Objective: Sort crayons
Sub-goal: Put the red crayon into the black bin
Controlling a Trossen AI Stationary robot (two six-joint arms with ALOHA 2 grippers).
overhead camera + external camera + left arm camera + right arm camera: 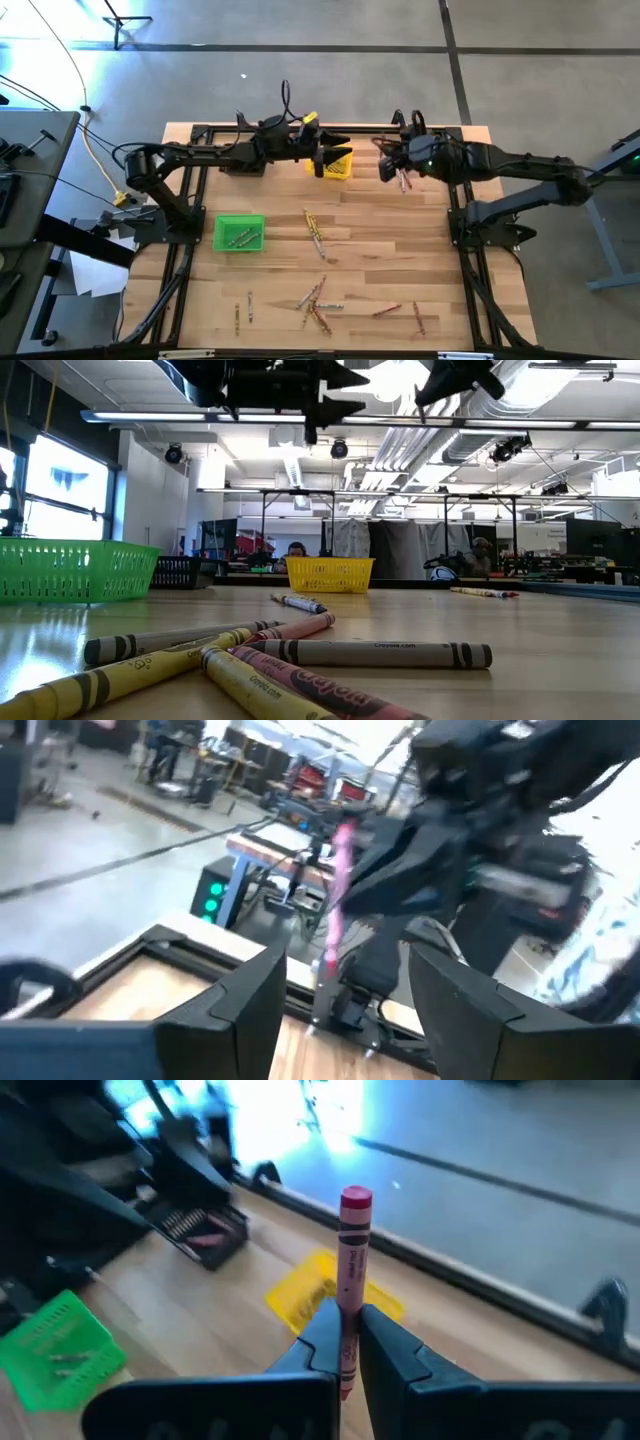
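Note:
My right gripper [350,1318] is shut on a red crayon [352,1250], held above the table's far side, right of the yellow bin [338,163]. My left gripper [348,960] stands open and level above that bin [318,1295], nothing between its fingers, facing the right gripper and its crayon [338,890]. More crayons [316,235] lie flat on the table's middle and near part [318,305]. The green bin [240,233] holds a few crayons. My right gripper pinches the red crayon between its two fingers, at about the middle of the stick [350,1295]. The fingers lie across it. One end [355,1200] sticks out past the fingertips and the other end [345,1375] shows behind them. The crayon is lifted clear of the table.
A black bin [205,1235] with pinkish sticks stands at the far edge, left of the yellow bin. The black frame rails [465,250] run along the table's sides. Loose crayons [300,655] lie close to the low camera. Bare wood lies between the bins and the near crayons.

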